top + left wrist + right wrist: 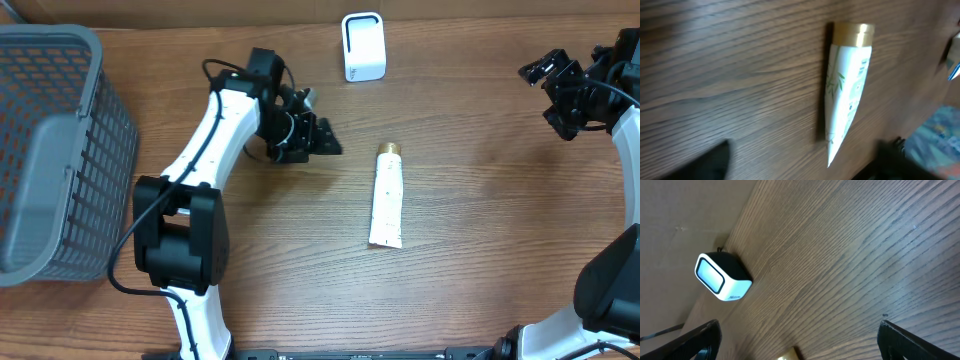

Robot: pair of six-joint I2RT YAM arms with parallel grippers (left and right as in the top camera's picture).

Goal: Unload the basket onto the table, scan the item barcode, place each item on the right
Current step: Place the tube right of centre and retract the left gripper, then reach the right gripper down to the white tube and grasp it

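The tube (387, 200) lies flat on the table (480, 200), near the middle, touched by neither arm. Its gold cap (388, 150) points toward the far edge and its crimped end toward the near edge. The scanner (363, 45) stands well apart from it, by the far edge.

The left gripper (322, 138) hangs just left of the cap end, clear of the tube. From overhead its jaws are a dark clump and hard to read. In the left wrist view its 2 fingers (710, 162) show only as blurred dark shapes in the lower corners, spread wide with nothing clamped between them. That view is soft all over: the tube's side has green leaf print, but no barcode can be made out on it. A bluish smear at the right edge is too blurred to name.

The right gripper (538, 68) is up at the far right corner, well away from the tube, its arm cut off by the frame edge. Its fingers (700, 340) sit at the 2 lower corners of the right wrist view, wide apart and holding nothing. The scanner's pale window faces that camera. A yellowish scrap at the bottom edge is too cropped to identify.

A grey basket (70, 170) at the left is partly out of frame
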